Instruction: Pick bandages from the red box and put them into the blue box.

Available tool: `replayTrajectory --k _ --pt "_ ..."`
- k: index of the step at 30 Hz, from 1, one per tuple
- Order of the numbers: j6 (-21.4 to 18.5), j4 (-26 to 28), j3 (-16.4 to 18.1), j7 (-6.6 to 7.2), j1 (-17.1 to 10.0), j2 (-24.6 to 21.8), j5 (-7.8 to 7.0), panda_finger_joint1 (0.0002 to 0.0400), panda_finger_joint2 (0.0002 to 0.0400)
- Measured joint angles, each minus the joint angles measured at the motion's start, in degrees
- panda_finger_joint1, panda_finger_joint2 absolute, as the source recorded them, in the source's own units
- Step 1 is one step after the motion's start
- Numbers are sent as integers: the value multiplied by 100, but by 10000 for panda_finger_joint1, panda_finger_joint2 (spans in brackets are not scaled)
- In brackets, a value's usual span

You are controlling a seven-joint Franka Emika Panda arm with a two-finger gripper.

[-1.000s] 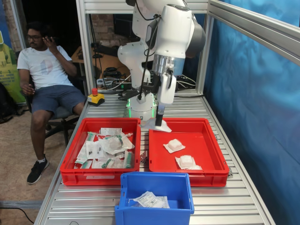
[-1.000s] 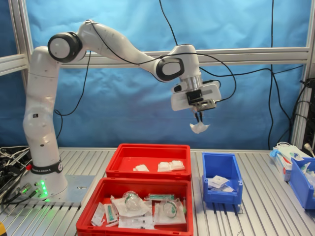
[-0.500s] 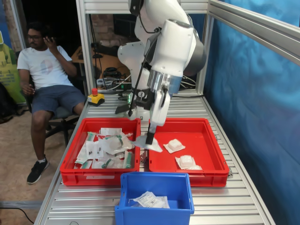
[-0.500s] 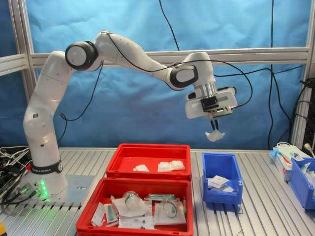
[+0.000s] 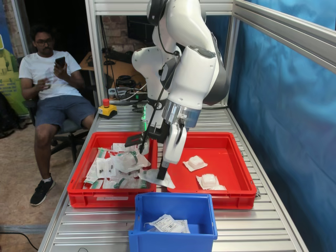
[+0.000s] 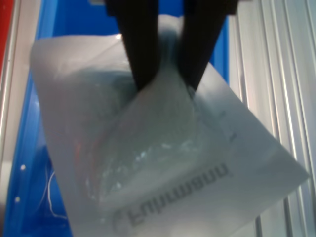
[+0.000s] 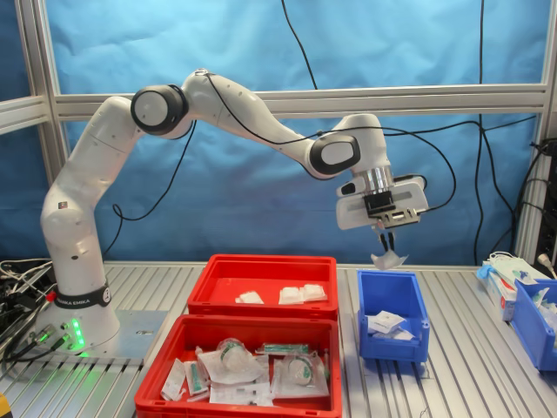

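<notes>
My pincer (image 7: 387, 246) has carried a wrapped bandage (image 7: 386, 259), clamped between its fingers, away from the red box (image 7: 264, 285) and now hangs it over the blue box (image 7: 390, 314). I judge release comes next; three pads remain.

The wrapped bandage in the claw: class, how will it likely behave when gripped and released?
The bandage probably is floppy: its wrapper bends below the claw. Likely light, as it hangs from one pinched edge. It should drop into the blue box without rolling.
</notes>
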Motion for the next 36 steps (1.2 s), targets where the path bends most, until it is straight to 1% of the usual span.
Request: replayTrajectory --k 6,18,36 --pt "80 13 2 0 5 141 10 27 27" --pt "356 47 5 0 72 207 19 27 27" --pt "447 89 9 0 134 222 22 27 27"
